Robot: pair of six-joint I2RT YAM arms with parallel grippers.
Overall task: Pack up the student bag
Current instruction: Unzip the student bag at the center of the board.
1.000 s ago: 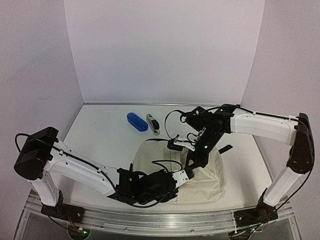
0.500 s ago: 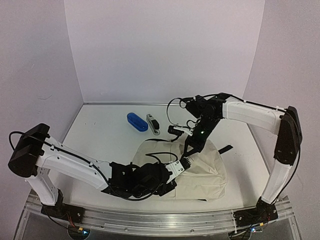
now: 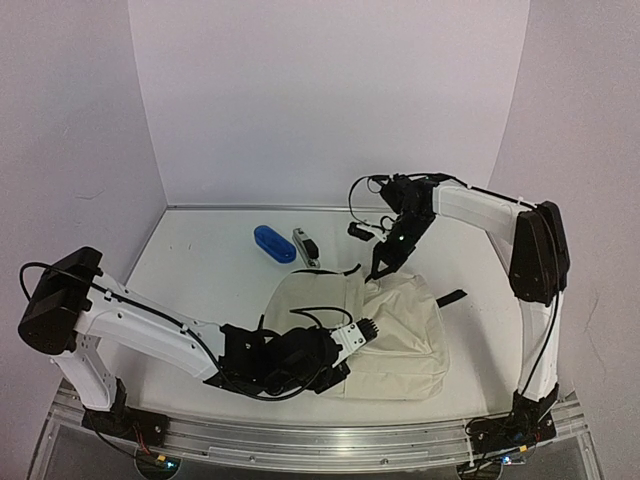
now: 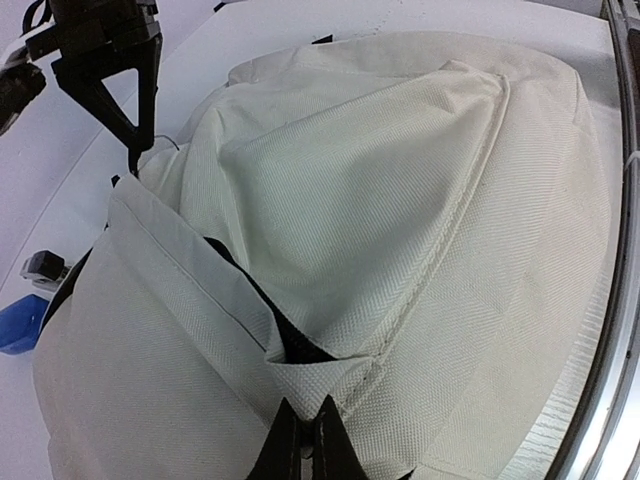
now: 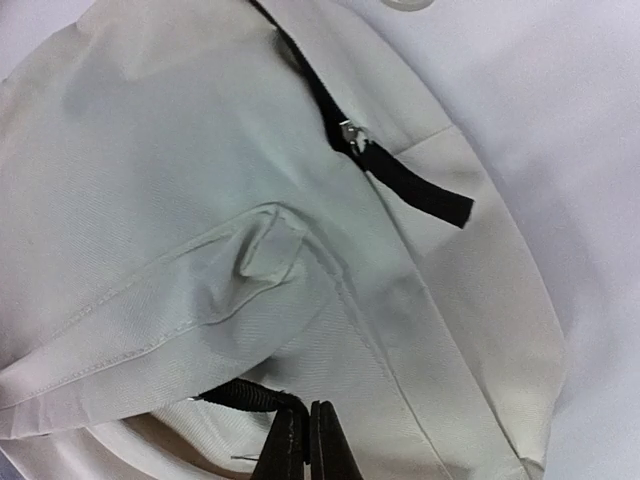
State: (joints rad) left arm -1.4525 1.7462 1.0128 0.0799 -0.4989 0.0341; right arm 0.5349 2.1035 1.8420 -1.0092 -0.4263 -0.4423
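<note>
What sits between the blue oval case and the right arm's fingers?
A small silver-and-black oblong object, right beside the blue oval case; the top view shows it.

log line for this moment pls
left tool: shut on student bag fabric edge | right tool: shut on black tab of bag | blue case: on table behind bag

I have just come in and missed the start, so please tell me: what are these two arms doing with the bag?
Both arms are working on the cream student bag, which lies on the table. The left gripper is shut on a fold of its fabric. The right gripper is shut on a black strip at its far edge. A blue object and a grey one lie behind the bag, not yet packed.
</note>
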